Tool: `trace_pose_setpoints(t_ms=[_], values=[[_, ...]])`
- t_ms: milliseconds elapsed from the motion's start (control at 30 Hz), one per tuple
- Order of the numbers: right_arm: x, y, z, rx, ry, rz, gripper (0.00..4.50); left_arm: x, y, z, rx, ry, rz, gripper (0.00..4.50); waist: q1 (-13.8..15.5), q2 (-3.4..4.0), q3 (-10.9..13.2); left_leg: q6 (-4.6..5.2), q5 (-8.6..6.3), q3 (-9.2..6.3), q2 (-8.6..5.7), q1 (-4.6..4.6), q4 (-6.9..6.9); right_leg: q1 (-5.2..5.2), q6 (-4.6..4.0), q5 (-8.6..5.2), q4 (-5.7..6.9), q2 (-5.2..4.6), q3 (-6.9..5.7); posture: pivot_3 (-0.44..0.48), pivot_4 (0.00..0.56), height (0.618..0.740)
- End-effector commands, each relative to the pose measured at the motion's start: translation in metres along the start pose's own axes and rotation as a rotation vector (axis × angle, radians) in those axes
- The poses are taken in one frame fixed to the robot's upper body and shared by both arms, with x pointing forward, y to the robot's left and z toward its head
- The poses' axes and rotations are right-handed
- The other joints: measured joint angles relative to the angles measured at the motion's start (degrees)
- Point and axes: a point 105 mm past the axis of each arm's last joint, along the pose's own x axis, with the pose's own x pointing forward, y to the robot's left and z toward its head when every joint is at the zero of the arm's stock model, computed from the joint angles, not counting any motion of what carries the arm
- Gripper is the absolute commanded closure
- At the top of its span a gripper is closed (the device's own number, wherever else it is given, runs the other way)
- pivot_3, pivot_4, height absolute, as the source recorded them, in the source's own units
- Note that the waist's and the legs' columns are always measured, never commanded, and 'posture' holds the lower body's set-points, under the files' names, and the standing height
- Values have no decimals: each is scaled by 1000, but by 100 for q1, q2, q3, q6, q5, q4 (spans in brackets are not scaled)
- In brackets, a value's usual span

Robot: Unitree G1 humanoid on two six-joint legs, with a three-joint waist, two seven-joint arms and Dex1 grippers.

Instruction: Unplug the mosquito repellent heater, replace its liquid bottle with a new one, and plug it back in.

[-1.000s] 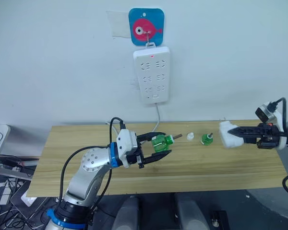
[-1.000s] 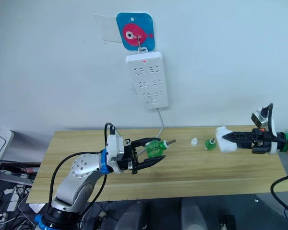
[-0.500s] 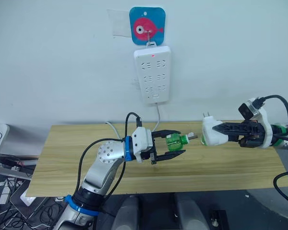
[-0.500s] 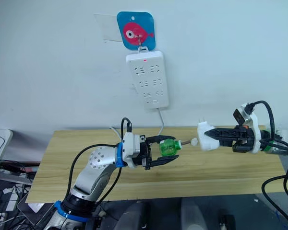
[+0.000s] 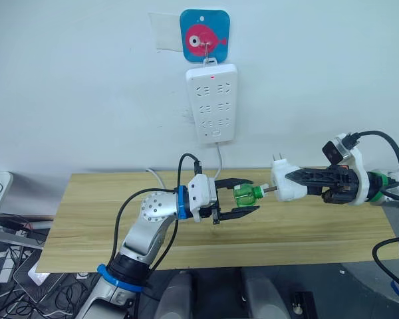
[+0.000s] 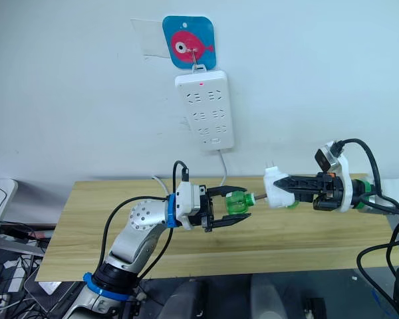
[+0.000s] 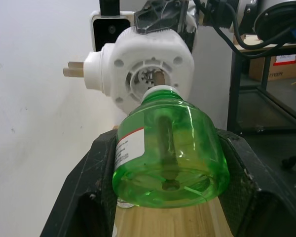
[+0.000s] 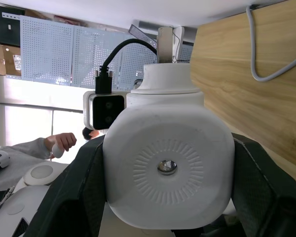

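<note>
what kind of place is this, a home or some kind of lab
Probably a lab or workshop test station, not a home: a white multi-socket power strip hangs from a fish-picture hook on a bare wall above a plain wooden table, with white pegboard panels behind.

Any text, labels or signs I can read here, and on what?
Green bottle: a white label with a red stripe, print too small to read.
Sticker on the box in the left wrist view: print illegible.
Blue wall plaque: a pink fish picture, no words.
</note>
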Motion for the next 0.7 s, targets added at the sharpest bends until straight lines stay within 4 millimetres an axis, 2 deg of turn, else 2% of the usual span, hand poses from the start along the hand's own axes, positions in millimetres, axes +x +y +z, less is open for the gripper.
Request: trace_pose_setpoints(t_ms=[33,433,700], values=[[0,13,3,-45,-5,37,1544,4,1,8,35,-30,-9,2229,-2,0,0,0,0,0,0,0,0,0,0,0,0,0,0,-74,253,740],[6,15,-2,-53,8,37,1544,9,3,7,43,-30,-21,2229,-4,-1,0,2,-1,0,1,0,0,0,0,0,0,1,0,-76,253,740],[9,9,1,-74,-19,-8,1544,14,3,11,58,-41,-40,2229,-3,-1,1,4,-2,0,1,-1,0,-1,0,0,-1,1,0,-74,249,740]])
